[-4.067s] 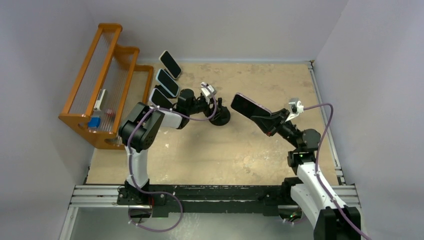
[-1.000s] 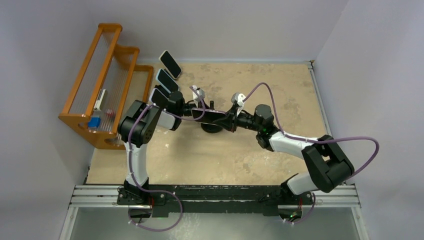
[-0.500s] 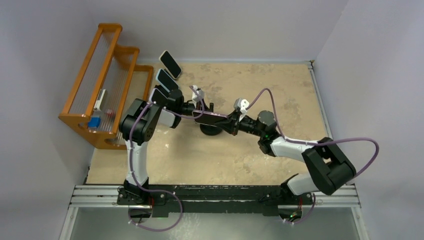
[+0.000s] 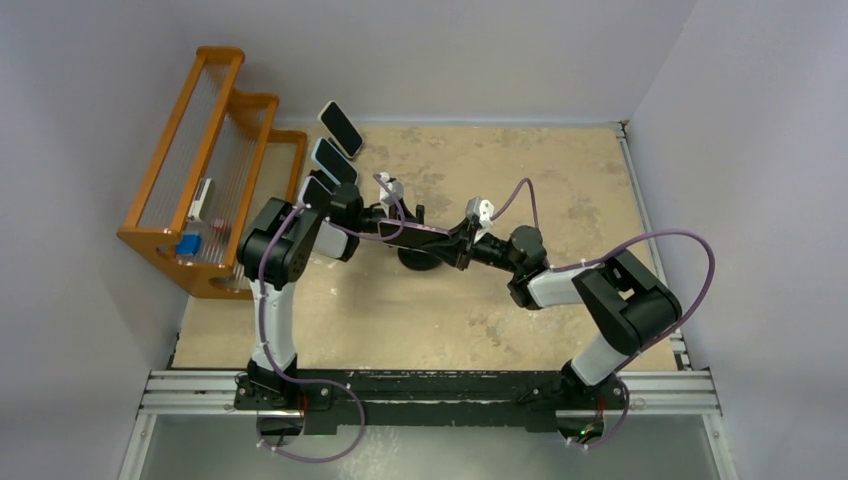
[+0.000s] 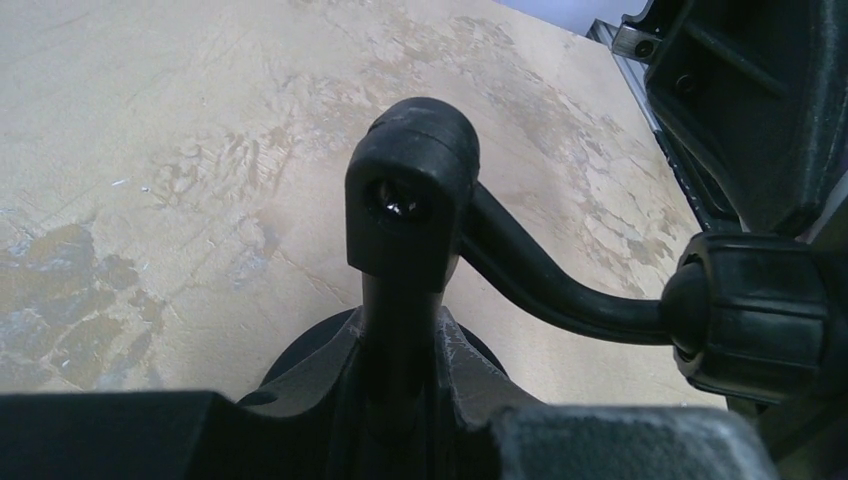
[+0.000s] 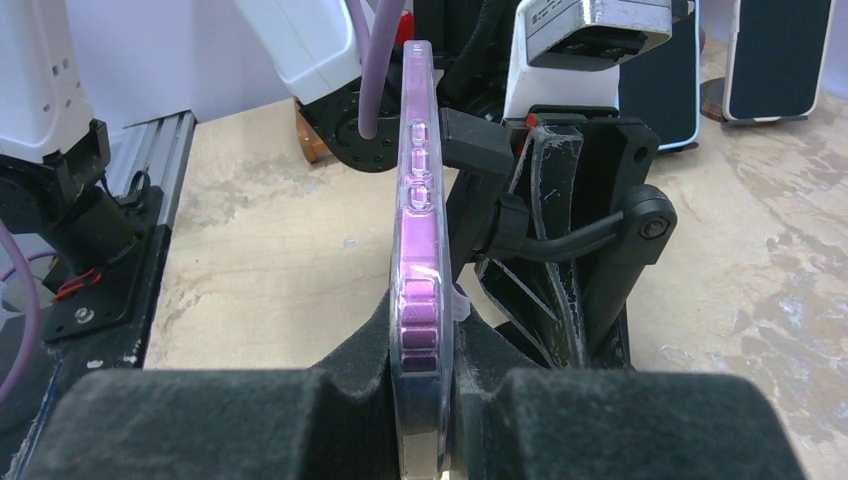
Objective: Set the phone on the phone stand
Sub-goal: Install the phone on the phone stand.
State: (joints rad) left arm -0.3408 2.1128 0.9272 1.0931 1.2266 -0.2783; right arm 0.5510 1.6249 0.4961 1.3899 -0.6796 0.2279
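The phone (image 6: 419, 230), in a clear case with a purple edge, stands edge-on in my right gripper (image 6: 420, 395), which is shut on its lower end. From above, the phone (image 4: 425, 232) lies level over the black phone stand (image 4: 418, 260). The stand's holder head (image 6: 472, 142) sits close against one of the phone's flat faces; whether they touch I cannot tell. My left gripper (image 5: 400, 345) is shut on the stand's upright post (image 5: 410, 200), just above the round base (image 5: 300, 360). A curved arm runs from the post to a ball joint (image 5: 750, 315).
Three other phones stand on stands at the back left (image 4: 341, 128), (image 4: 334, 165), (image 4: 320, 195). An orange wire rack (image 4: 210, 170) stands against the left wall. The left arm's links (image 6: 330, 60) and cable crowd behind the phone.
My right gripper has carried the phone a little further left and back over the stand, and the right arm's elbow has folded in. The left gripper has kept its hold on the post.
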